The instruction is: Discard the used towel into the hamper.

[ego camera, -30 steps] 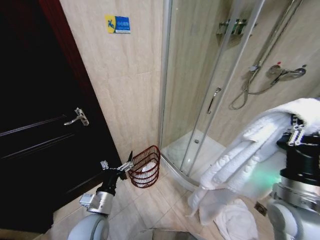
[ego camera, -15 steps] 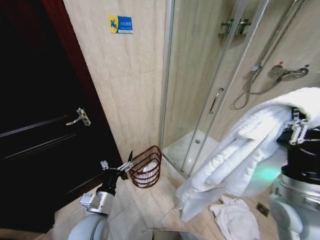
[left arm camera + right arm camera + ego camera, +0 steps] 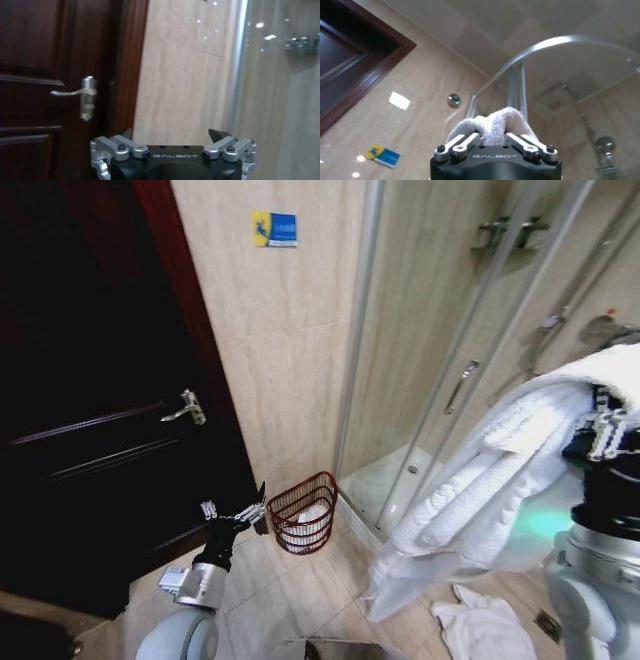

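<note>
Towel pinched in right gripper; one hamper

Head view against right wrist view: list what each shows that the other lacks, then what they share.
Head view alone: the hamper on the floor by the shower, the door handle, the open left tool held low near the hamper, and a second towel on the floor.

Right wrist view alone: the ceiling.

Shared: the white towel gripped by the right tool, the blue wall sign and the shower enclosure.
</note>
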You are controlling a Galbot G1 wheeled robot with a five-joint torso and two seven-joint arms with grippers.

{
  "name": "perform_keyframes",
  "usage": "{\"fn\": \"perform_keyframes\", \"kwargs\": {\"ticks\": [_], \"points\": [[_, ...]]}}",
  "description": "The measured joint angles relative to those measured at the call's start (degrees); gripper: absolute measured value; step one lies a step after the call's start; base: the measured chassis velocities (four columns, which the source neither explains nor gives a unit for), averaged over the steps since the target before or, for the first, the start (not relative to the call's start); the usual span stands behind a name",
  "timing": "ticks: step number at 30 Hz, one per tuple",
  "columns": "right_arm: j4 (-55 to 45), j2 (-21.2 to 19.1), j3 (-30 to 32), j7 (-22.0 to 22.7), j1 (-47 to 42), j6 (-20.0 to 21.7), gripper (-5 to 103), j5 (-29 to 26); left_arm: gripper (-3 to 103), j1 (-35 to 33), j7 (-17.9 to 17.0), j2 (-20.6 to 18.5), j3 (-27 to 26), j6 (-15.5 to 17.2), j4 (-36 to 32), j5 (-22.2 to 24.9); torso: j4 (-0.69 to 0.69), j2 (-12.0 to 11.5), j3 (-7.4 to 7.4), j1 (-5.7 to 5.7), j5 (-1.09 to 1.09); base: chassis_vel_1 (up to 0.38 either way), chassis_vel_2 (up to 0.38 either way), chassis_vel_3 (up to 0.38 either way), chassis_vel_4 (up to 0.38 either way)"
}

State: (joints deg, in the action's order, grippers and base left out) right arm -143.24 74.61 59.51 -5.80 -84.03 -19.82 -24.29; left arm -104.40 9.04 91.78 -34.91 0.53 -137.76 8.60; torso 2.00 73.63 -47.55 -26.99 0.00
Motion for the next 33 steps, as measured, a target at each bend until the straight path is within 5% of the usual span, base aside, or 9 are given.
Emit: {"fn": "perform_keyframes", "kwargs": {"ticks": [23, 33], "points": [[0.0, -3.1, 0.6, 1.3, 2.3, 1.9, 10, -2.7, 100, 0.0, 0.0, 0.0, 0.0, 0.0, 0.0, 0.0, 0.01, 0.0, 0.0, 0.0, 0.0, 0.107, 0.105, 0.105, 0.108], [0.0, -8.3, 0.2, 2.4, 7.1, 3.1, 10, -6.2, 100, 0.0, 0.0, 0.0, 0.0, 0.0, 0.0, 0.0, -0.01, 0.0, 0.0, 0.0, 0.0, 0.0, 0.0, 0.0, 0.0]]}}
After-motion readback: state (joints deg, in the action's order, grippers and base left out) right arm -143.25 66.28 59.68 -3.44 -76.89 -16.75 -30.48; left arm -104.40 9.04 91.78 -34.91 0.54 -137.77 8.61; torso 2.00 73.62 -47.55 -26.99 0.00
